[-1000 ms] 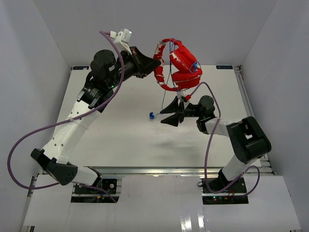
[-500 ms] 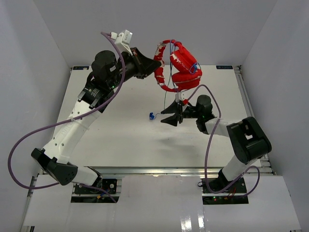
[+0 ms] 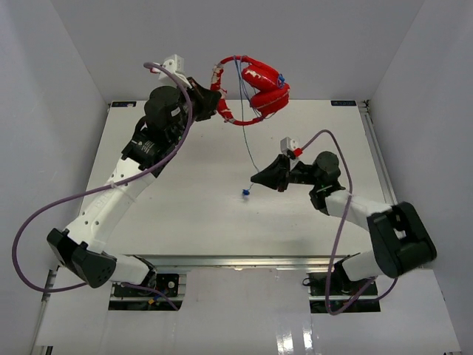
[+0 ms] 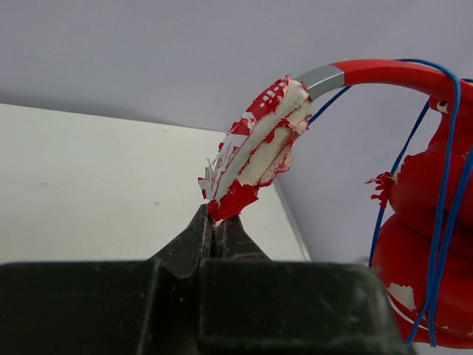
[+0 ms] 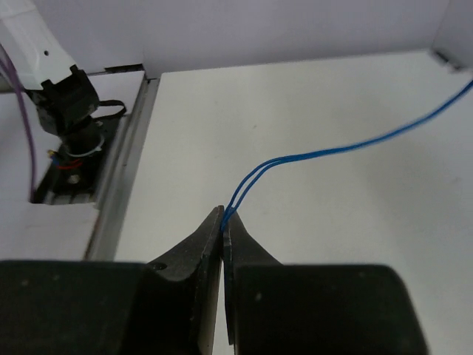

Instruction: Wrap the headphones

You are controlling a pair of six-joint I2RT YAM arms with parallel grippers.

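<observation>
The red headphones [image 3: 260, 89] hang in the air above the table's far edge, cups folded together. My left gripper [image 3: 212, 100] is shut on the peeling red-and-white headband [image 4: 262, 144]; its tips [image 4: 217, 222] pinch the torn padding, and the red cups [image 4: 429, 244] hang to the right. The thin blue cable [image 3: 244, 140] loops over the band and runs down to my right gripper [image 3: 254, 178], which is shut on it. In the right wrist view a doubled strand of the cable [image 5: 310, 154] enters the closed tips [image 5: 224, 219]. The small blue plug [image 3: 245, 193] dangles just below.
The white table [image 3: 177, 207] is boxed in by pale walls on three sides. Thick purple robot cables [image 3: 44, 214] loop off both arms. A metal rail [image 5: 122, 185] and the left arm's base [image 5: 68, 96] lie along the near edge.
</observation>
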